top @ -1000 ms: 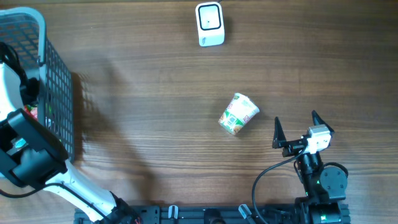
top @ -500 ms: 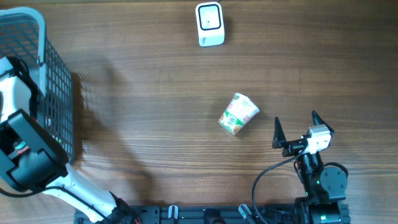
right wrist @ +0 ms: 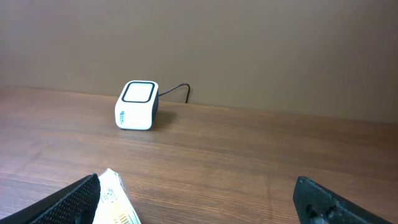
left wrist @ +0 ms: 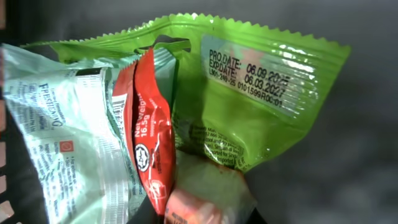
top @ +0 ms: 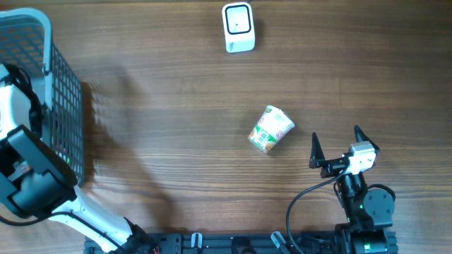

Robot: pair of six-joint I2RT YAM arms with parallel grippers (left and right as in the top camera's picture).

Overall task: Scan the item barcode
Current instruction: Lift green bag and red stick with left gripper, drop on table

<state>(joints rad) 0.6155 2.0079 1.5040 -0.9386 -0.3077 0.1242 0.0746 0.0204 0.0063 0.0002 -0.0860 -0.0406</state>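
**While the left gripper is clenched inside the basket, a cup lies loose on the counter**

Where the basket [top: 65,92] stands at the 9 o'clock edge of the overhead view, the left arm [top: 32,176] reaches down into it. The left gripper [left wrist: 198,214] is clenched. Its wrist camera is pressed close against a bright green packet [left wrist: 261,99] with printed dates, a pale green packet [left wrist: 68,143] at its 9 o'clock side and a red sachet [left wrist: 152,143] lying over both. Whether the jaws pinch any of these I cannot tell.

On the bare wooden counter [top: 162,106], a printed cup [top: 270,129] lies tipped on its side, just toward 4 o'clock from the middle. The white scanner [top: 238,27] sits at 12 o'clock, well apart from the cup. The right gripper [top: 335,149] rests at 4 o'clock, near the cup but not touching it, jaws spread wide and empty.
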